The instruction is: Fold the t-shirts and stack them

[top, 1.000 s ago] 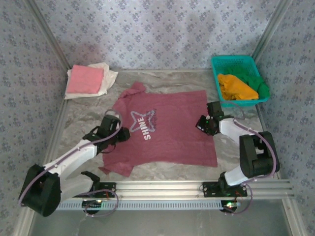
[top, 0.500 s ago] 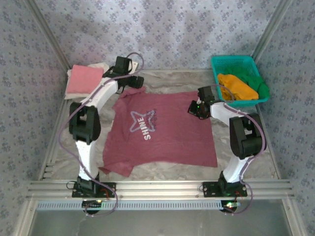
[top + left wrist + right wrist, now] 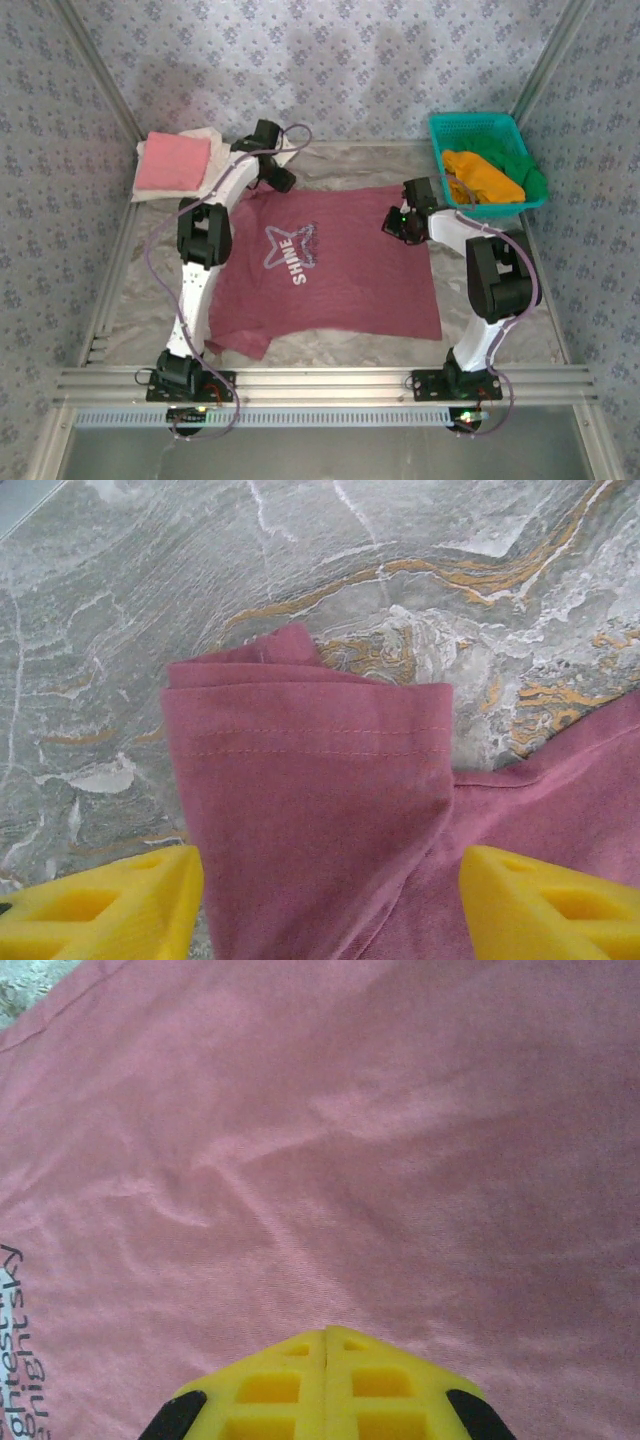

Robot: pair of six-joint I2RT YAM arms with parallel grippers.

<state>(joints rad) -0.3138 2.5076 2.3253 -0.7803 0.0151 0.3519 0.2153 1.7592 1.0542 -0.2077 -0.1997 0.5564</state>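
Maroon tee: flat on desk for folding.
Left fingers: apart, straddling sleeve.
Right fingers: together over tee.

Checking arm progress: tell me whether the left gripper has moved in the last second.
Yes. The left gripper went from the maroon t-shirt's left edge to its far sleeve, near the pink t-shirt.

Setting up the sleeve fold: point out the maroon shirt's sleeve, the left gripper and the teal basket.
maroon shirt's sleeve [image 3: 310, 770], left wrist view, cloth just below the hem.
left gripper [image 3: 330, 880], left wrist view, midway between its yellow fingertips.
teal basket [image 3: 473, 118], top view, far rim.
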